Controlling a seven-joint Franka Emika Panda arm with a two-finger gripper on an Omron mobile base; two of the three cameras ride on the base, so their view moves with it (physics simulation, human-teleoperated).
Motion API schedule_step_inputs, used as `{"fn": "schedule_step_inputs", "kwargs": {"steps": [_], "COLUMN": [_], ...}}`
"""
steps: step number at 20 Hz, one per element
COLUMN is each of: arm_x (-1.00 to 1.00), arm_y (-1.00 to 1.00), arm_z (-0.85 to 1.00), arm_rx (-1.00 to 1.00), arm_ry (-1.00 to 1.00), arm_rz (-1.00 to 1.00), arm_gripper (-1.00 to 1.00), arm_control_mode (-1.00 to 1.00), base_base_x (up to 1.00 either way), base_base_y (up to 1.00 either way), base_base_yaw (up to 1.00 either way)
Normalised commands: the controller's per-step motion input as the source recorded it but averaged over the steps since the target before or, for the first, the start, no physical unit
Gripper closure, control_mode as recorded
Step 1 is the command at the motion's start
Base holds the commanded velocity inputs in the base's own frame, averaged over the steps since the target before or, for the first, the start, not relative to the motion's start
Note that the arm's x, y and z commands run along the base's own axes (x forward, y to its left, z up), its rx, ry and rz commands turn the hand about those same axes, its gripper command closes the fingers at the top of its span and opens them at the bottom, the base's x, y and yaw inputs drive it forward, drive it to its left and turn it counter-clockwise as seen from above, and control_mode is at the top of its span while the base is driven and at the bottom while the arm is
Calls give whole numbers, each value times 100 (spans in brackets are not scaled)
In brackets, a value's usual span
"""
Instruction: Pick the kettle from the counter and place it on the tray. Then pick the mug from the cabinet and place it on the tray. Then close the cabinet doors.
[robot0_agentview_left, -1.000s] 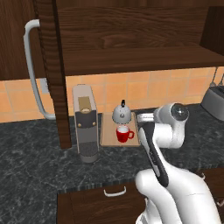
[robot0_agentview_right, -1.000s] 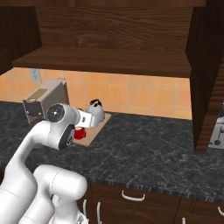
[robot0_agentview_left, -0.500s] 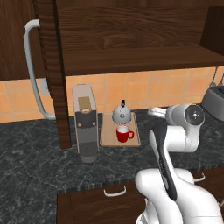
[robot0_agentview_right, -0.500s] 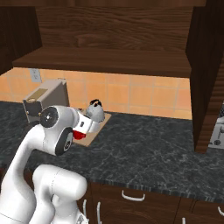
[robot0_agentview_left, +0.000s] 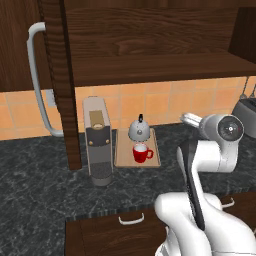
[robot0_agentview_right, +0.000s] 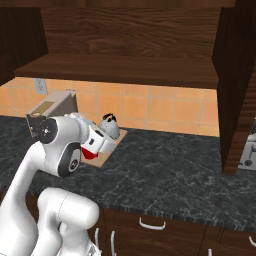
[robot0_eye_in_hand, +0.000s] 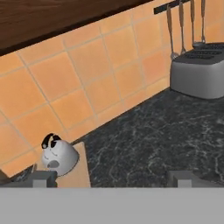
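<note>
The silver-grey kettle (robot0_agentview_left: 139, 129) and the red mug (robot0_agentview_left: 142, 153) both stand on the light-wood tray (robot0_agentview_left: 122, 150), on the dark counter (robot0_agentview_left: 40, 190) beside the backsplash. From the right base view the kettle (robot0_agentview_right: 110, 125) shows above my white hand, which covers most of the mug (robot0_agentview_right: 90, 153). My gripper (robot0_eye_in_hand: 113, 179) is open and empty, its tips wide apart, hovering over the counter to the right of the tray. In the hand view the kettle (robot0_eye_in_hand: 59, 156) sits at the lower left on the tray (robot0_eye_in_hand: 82, 171). The cabinet (robot0_agentview_left: 150, 45) is open, its left door (robot0_agentview_left: 60, 75) swung out.
A tall grey-beige coffee machine (robot0_agentview_left: 97, 140) stands left of the tray. A toaster (robot0_eye_in_hand: 199, 72) sits at the far right under hanging utensils (robot0_eye_in_hand: 181, 22). The right cabinet door (robot0_agentview_right: 237, 85) juts out over the counter. Drawers with small handles (robot0_agentview_left: 131, 218) run below the front edge.
My arm has swung to the right, away from the tray. Kettle and mug have stayed put.
</note>
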Motion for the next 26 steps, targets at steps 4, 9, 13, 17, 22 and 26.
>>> {"fn": "schedule_step_inputs", "kwargs": {"steps": [4, 9, 13, 17, 22, 26], "arm_x": [-23, -27, -29, -28, -25, -30], "arm_y": [-10, -15, -26, -31, -20, -29], "arm_z": [38, 38, 37, 30, 23, 26], "arm_rx": [0, 0, 0, 0, 0, 0], "arm_ry": [-4, -3, -5, -5, -4, -3], "arm_rz": [-10, -6, -10, -18, -21, -26], "arm_gripper": [-100, -100, -100, -100, -100, -100], "arm_control_mode": [-100, -100, -100, -100, -100, -100], "base_base_x": [0, 0, 0, 0, 0, 0], "base_base_y": [0, 0, 0, 0, 0, 0], "base_base_yaw": [0, 0, 0, 0, 0, 0]}}
